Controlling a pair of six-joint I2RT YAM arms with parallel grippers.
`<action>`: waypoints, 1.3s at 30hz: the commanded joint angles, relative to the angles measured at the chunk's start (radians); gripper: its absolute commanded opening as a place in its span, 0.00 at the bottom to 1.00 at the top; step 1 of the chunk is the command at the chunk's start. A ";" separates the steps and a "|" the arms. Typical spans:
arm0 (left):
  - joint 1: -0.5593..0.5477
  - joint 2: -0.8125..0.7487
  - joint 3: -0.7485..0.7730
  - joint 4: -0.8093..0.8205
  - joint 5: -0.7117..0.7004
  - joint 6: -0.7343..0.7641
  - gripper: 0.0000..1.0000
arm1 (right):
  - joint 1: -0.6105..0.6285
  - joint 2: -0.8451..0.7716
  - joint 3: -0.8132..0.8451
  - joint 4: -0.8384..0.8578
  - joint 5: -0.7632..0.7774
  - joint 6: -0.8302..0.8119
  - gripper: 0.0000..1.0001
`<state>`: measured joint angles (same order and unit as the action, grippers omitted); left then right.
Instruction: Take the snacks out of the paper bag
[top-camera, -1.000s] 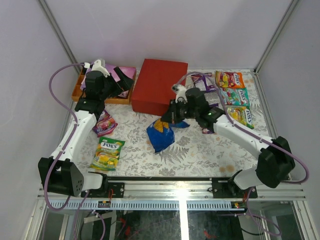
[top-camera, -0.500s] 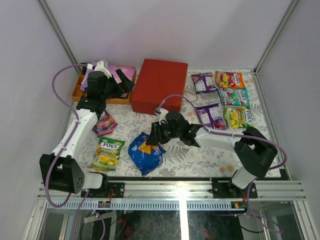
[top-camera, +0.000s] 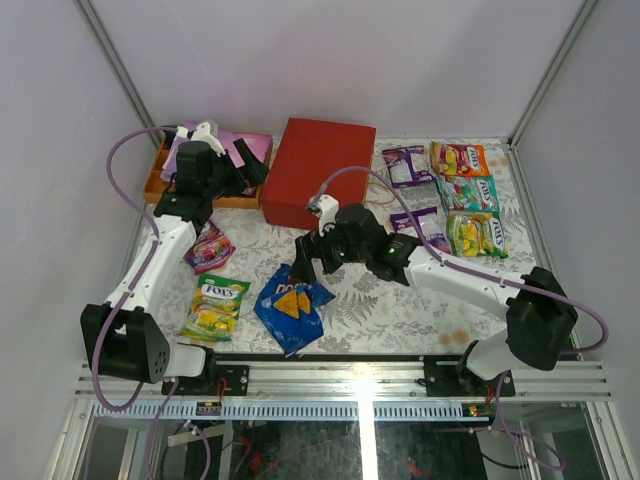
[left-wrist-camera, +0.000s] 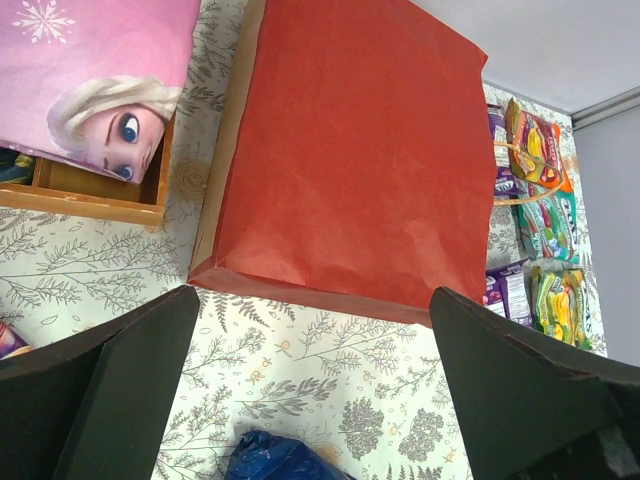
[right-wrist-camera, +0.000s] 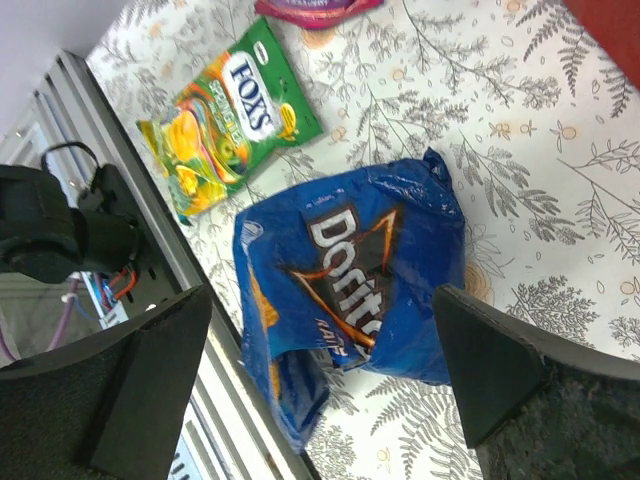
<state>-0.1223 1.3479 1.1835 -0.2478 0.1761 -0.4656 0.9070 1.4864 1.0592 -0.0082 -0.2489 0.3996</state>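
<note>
Found paper bag (top-camera: 318, 172) lying on its side, red side up, at rear centre of table (top-camera: 400, 300); mouth unseen, contents not to be told. Recorded left gripper (left-wrist-camera: 312, 300) poised above it, jaws apart, holding nothing. Noted Doritos bag (right-wrist-camera: 355, 280) out on the table near the front, under right gripper (top-camera: 310, 260), jaws wide apart, empty. Counted smaller snacks out: green Fox's pack (top-camera: 214, 305) and pink packet (top-camera: 208, 245) at left; purple packets (top-camera: 404, 165), orange pack (top-camera: 459, 158), teal pack (top-camera: 472, 192), yellow pack (top-camera: 478, 233) at right. Reckoned little left beyond checking inside.
</note>
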 joint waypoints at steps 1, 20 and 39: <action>0.007 0.007 0.044 -0.008 0.006 0.029 1.00 | 0.009 0.058 -0.002 -0.035 -0.046 -0.082 0.99; 0.009 0.001 0.025 0.004 0.007 0.030 1.00 | 0.074 0.196 -0.036 0.112 -0.206 -0.097 0.32; 0.009 0.001 0.015 0.012 0.007 0.033 1.00 | 0.074 -0.137 -0.160 0.055 0.636 -0.011 0.00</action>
<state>-0.1219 1.3563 1.1835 -0.2481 0.1768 -0.4507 0.9771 1.3880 0.8715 0.0525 0.1535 0.4229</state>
